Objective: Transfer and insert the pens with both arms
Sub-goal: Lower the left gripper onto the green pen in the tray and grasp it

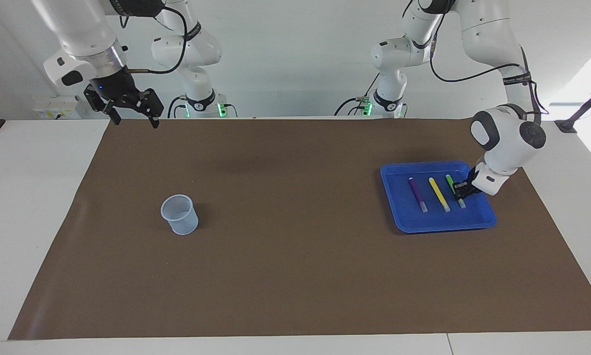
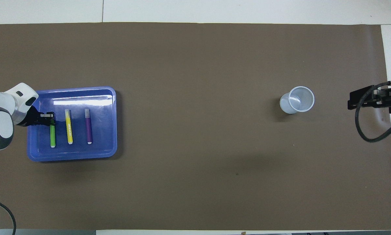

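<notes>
pens (image 2: pixel 70 126) lie side by side in the blue tray (image 2: pixel 110 98) at the left arm's end; none is in the cup (image 1: pixel 179 214) yet. left gripper (image 1: pixel 459 189) is clamped on the green pen (image 2: pixel 53 137), not yet lifted. right gripper (image 1: pixel 130 106) waits, spread wide.
</notes>
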`<state>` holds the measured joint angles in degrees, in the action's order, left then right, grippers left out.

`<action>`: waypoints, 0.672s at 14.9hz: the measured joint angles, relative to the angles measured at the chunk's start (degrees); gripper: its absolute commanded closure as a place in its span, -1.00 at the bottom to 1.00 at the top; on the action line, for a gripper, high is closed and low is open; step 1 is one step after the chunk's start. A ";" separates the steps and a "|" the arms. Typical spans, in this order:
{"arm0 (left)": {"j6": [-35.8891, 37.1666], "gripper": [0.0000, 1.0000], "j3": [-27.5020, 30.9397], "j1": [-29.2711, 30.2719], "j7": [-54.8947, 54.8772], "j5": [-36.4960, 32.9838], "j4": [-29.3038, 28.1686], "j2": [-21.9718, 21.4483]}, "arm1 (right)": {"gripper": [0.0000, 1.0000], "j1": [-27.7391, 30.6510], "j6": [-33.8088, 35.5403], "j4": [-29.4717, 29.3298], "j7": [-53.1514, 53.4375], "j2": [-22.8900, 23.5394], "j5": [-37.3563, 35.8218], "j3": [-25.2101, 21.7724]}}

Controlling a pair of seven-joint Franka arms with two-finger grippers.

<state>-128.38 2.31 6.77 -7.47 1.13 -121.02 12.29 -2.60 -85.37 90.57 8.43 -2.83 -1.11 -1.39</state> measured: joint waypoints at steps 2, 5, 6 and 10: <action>0.87 1.00 -0.01 0.02 0.84 0.00 0.53 0.01 | -1.00 0.00 0.00 0.00 0.00 0.00 0.00 0.00; 6.19 1.00 -0.24 -0.04 3.60 0.02 4.78 0.00 | -1.00 0.00 0.00 0.00 0.00 0.00 0.00 0.00; 8.62 1.00 -0.32 -0.09 4.42 0.02 6.55 -0.01 | -1.00 0.00 0.00 0.00 0.00 0.00 0.00 0.00; 18.92 1.00 -0.83 -0.41 9.01 1.65 13.84 -0.07 | -1.00 0.00 0.00 0.02 0.00 -0.01 0.00 0.00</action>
<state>-109.46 1.47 6.36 1.54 2.78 -107.18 12.22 -2.60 -85.37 90.59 8.43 -2.85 -1.11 -1.39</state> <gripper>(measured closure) 0.846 0.000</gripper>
